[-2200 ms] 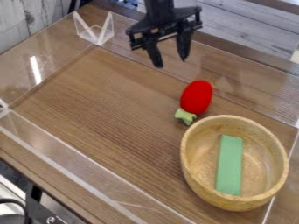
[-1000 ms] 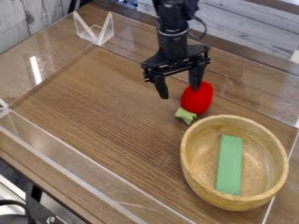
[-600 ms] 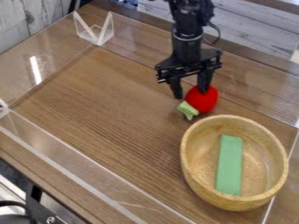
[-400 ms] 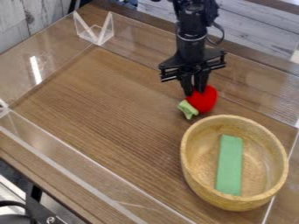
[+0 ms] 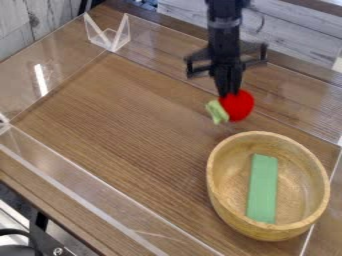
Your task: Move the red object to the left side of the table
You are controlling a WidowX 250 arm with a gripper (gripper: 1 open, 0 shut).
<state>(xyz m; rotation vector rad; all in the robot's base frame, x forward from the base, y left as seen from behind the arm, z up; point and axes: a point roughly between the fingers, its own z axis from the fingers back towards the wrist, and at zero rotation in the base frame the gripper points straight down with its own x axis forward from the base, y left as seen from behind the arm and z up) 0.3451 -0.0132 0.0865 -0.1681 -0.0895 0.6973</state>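
Note:
The red object [image 5: 239, 105] is a small matte red toy fruit with a green leafy end on its left side. It sits right of the middle of the table [image 5: 120, 120], just beyond the bowl. My gripper [image 5: 230, 92] comes straight down from above, and its dark fingers are shut on the top of the red object. The fruit looks raised slightly off the wood, though motion blur keeps me from being sure.
A round wooden bowl [image 5: 222, 162] at the front right holds a flat green block [image 5: 263, 188]. Low clear acrylic walls [image 5: 80, 195] edge the table. A small clear acrylic stand [image 5: 107, 32] sits at the back left.
The gripper came down over the red object and its fingers shut on it. The fruit has since shifted slightly up and to the right with the gripper.

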